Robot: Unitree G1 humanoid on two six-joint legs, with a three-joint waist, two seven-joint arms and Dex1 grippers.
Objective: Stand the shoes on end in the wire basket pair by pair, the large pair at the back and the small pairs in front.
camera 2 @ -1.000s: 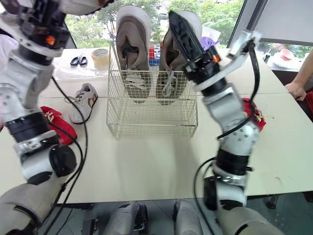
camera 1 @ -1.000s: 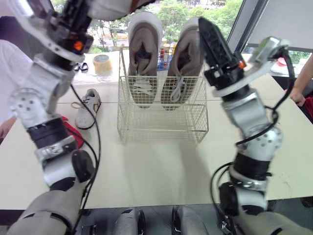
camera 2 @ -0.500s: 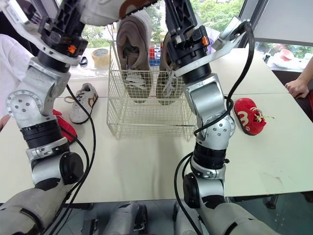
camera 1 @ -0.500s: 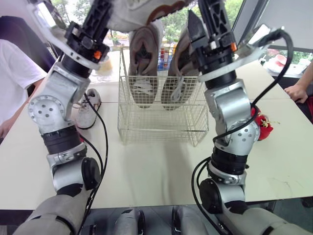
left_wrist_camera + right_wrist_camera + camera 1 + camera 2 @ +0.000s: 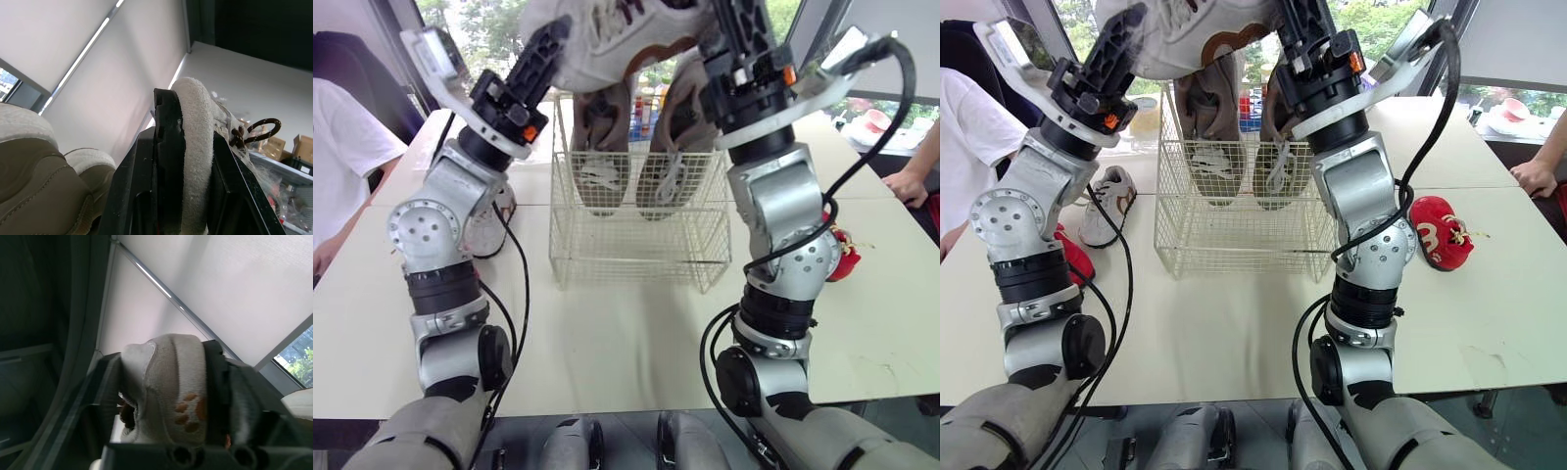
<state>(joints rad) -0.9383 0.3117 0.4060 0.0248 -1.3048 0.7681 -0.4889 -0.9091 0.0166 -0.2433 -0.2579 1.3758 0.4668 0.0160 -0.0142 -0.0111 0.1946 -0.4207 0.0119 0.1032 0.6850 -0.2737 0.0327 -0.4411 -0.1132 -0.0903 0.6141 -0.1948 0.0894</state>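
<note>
Both pincers hold one small shoe high over the wire basket.

On the table (image 5: 1234, 323), a red shoe (image 5: 1440, 233) lies by the right arm and a second red shoe (image 5: 1072, 259) by the left arm. Just beyond that one, a loose white shoe (image 5: 1107, 201) lies to the left of the wire basket (image 5: 636, 235). The large beige pair (image 5: 607, 147) stands on end toward the basket's back. Above the basket, the left pincer (image 5: 193, 122) is clenched on one edge of the white shoe with brown trim (image 5: 617, 39), and the right pincer (image 5: 164, 367) grips its paw-printed end.
</note>
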